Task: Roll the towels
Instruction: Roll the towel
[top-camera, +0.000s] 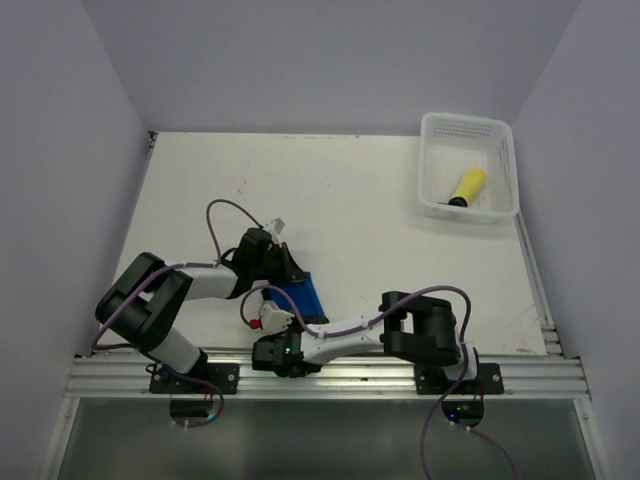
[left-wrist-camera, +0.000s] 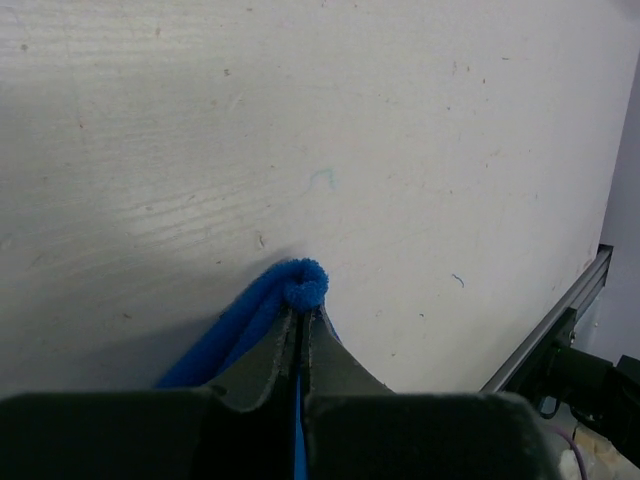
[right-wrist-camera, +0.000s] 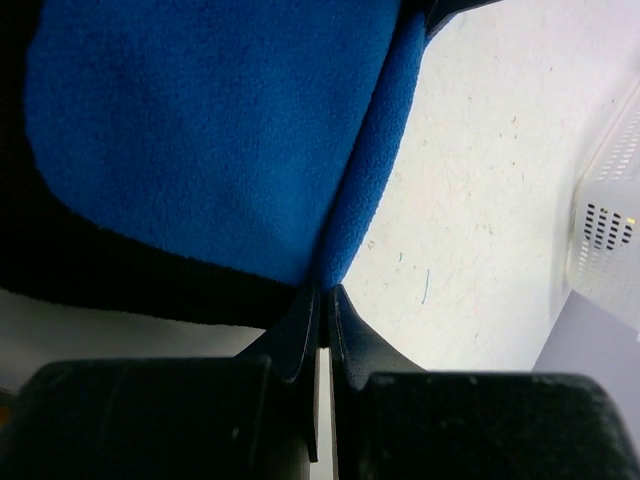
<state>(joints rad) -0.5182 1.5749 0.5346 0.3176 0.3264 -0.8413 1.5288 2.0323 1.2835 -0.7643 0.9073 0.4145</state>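
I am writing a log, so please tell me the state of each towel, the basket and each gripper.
Blue towel: folded, pinched by both grippers.
Yellow towel: rolled, lying in the basket.
Basket: upright, holding the yellow towel.
Left gripper: shut on the blue towel.
Right gripper: shut on the blue towel.

Scanning all three views: no writing, label, brand mark, number or sign is legible anywhere.
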